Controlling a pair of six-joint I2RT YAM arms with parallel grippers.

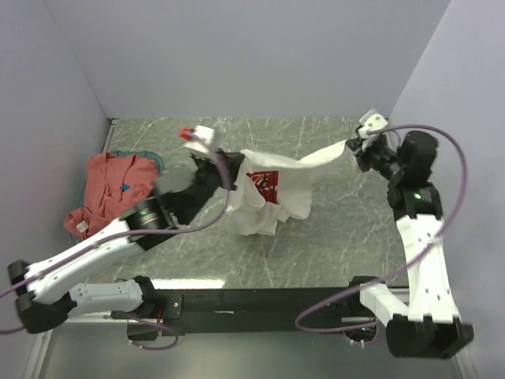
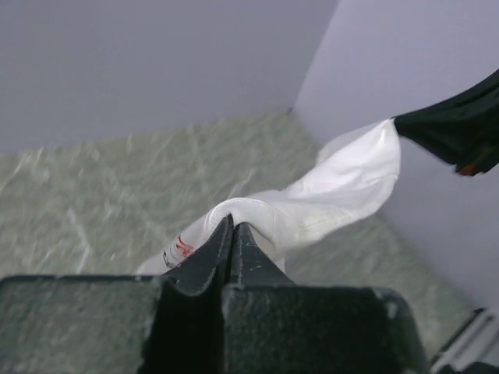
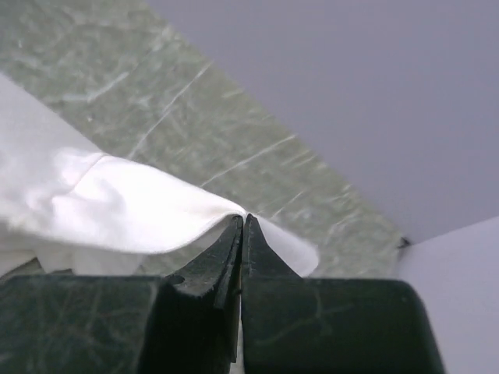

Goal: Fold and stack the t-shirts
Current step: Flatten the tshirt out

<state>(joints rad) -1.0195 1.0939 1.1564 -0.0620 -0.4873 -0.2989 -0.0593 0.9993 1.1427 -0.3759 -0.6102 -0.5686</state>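
To the right of the teal plastic basket [image 1: 158, 162], above the grey-green marbled tabletop [image 1: 331, 237], the white cloth t-shirt with the red square print [image 1: 264, 193] is held stretched between the two arms. One edge is pinched in the closed jaws of the left gripper [image 2: 232, 230]. Another corner is clamped by the closed right gripper [image 3: 243, 222], well away from the basket. Below the taut edge the cloth hangs bunched and twisted, so it is neither spread flat nor folded. The plain salmon-red cloth t-shirt [image 1: 110, 193] lies crumpled in and over the basket. The task is judged to be at an early stage, with both folds and the stacking left. The left forearm and its purple cable [image 1: 197, 225] lie between basket and shirt and may crowd the laying-down.
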